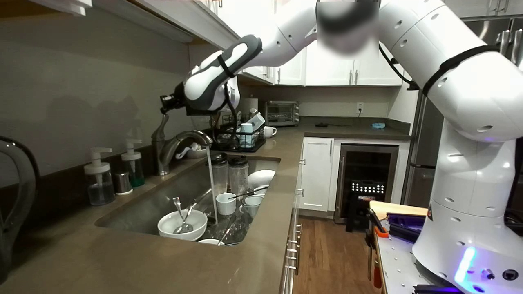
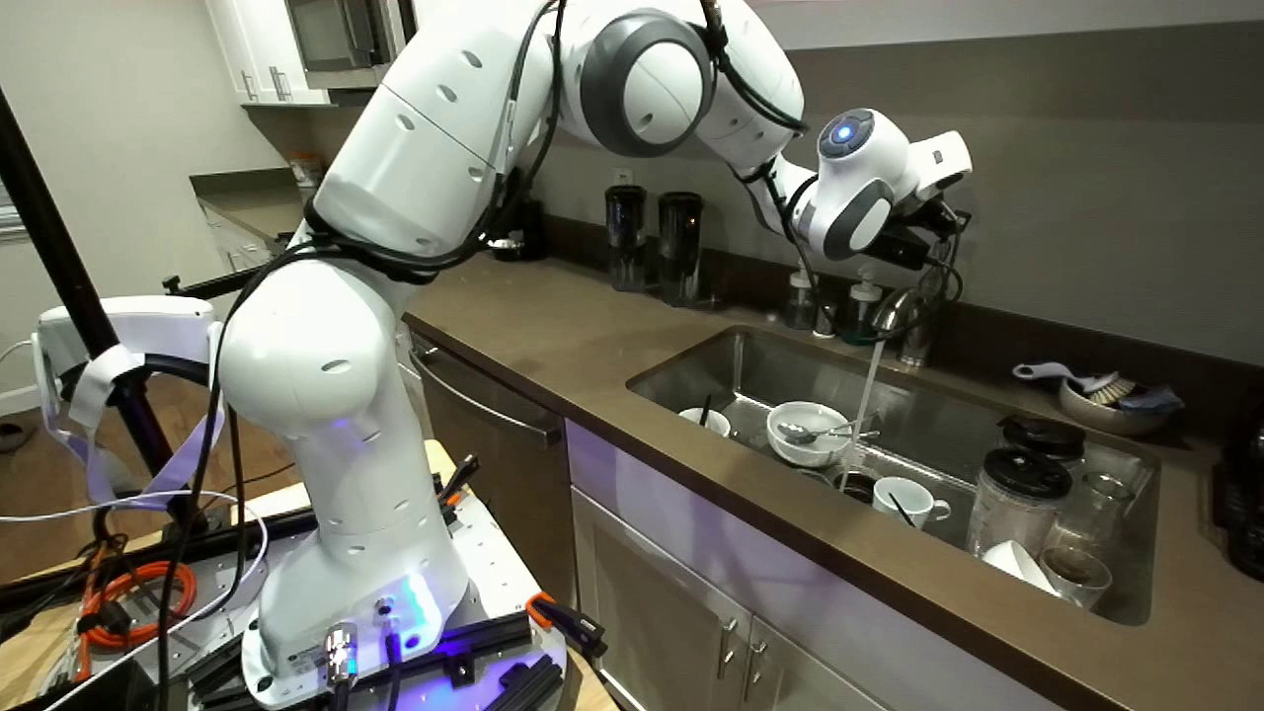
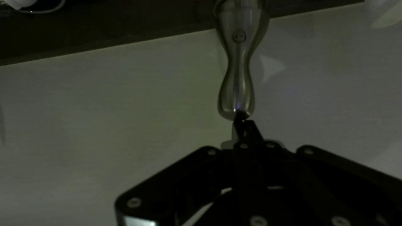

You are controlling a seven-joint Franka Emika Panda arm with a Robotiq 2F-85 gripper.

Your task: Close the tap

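1. I have a kitchen in front of me: a grey-brown worktop (image 1: 122,261) runs along a plain wall (image 2: 1116,168), with a metal sink (image 1: 155,200) set into it.
2. Nearest, in front of the sink and apart from it, stands the base (image 2: 355,592) of my white arm (image 2: 425,158), which reaches across to the sink's back edge.
3. Inside the sink, along its front edge, I see a white mug (image 2: 904,494) with a dark utensil (image 2: 900,510) leaning in it.
4. Toward the sink's right end stand two black-lidded jars (image 2: 1012,518).
5. In the sink's left half sits a white bowl (image 1: 171,233), a metal spoon (image 1: 184,228) inside it.
6. Just beside that bowl, a thin stream of water (image 1: 211,179) drops into the sink; I get it in both exterior views.
7. The tap (image 1: 166,155) stands at the sink's back edge, spout (image 2: 897,311) arched over the basin, slim lever (image 3: 237,91) pointing up.
8. My hand (image 3: 244,121) is above the sink's back edge, right at the lever's top end. Its jaws are closed against each other; whether they touch the lever I can't tell.
9. Also behind the sink: two soap dispensers (image 1: 99,183) on its left, a shallow bowl with a brush (image 2: 1111,410) on its right.
10. Farthest, past the sink's right end, are a dish rack (image 1: 260,141) and a toaster oven (image 1: 282,113).
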